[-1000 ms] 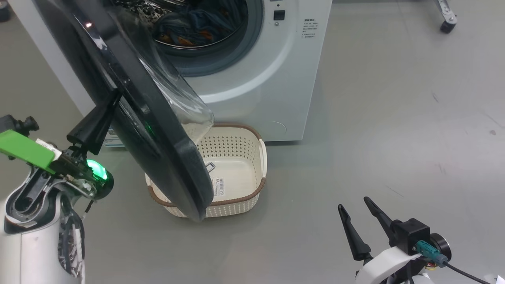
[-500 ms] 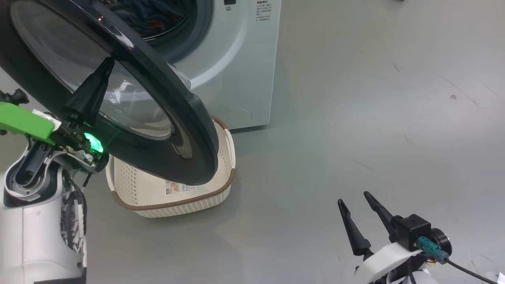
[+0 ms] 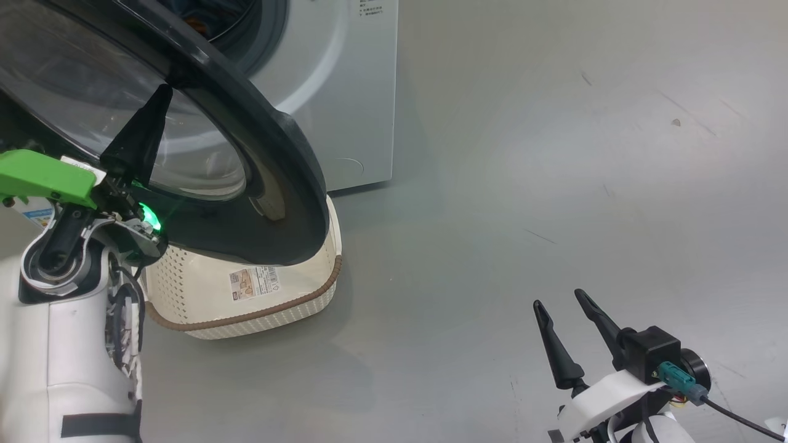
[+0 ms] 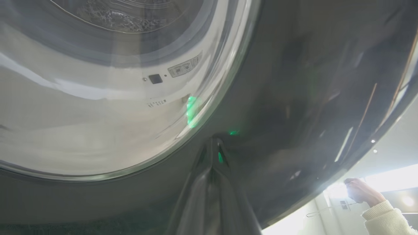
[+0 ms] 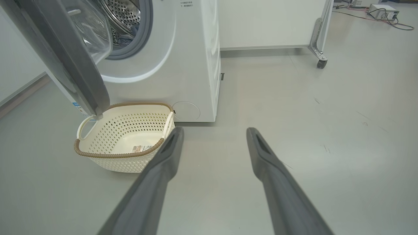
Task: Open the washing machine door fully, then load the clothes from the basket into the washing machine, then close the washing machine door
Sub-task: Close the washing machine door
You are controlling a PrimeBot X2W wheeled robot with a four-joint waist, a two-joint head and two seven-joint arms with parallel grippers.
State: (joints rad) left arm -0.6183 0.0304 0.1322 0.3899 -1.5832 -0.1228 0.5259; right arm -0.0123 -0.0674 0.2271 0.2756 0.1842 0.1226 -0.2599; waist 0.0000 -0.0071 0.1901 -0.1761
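The washing machine [image 3: 332, 92] stands at the top left, its drum partly in sight. The washing machine door [image 3: 271, 154] hangs half open over the basket [image 3: 246, 307], its black rim and glass facing me. My left gripper [image 3: 162, 90] is shut, and its tip rests against the door's outer face where rim meets glass; the left wrist view shows the left gripper [image 4: 214, 142] on the dark rim. The clothes [image 5: 125, 39] lie in the drum. The basket [image 5: 124, 140] is empty apart from its label. My right gripper [image 3: 558, 298] stands open over bare floor, holding nothing.
A person's hand [image 4: 359, 192] with a cream sleeve shows past the door's edge. A white cabinet on a caster wheel [image 5: 321, 62] stands behind the machine on the right, with cables and a box [image 5: 382, 11] beyond. Grey floor stretches to the right of the basket.
The whole view has shifted, so the camera moved. The door has swung from edge-on to showing its outer face, with my shut left gripper still against it. The right gripper stayed open.
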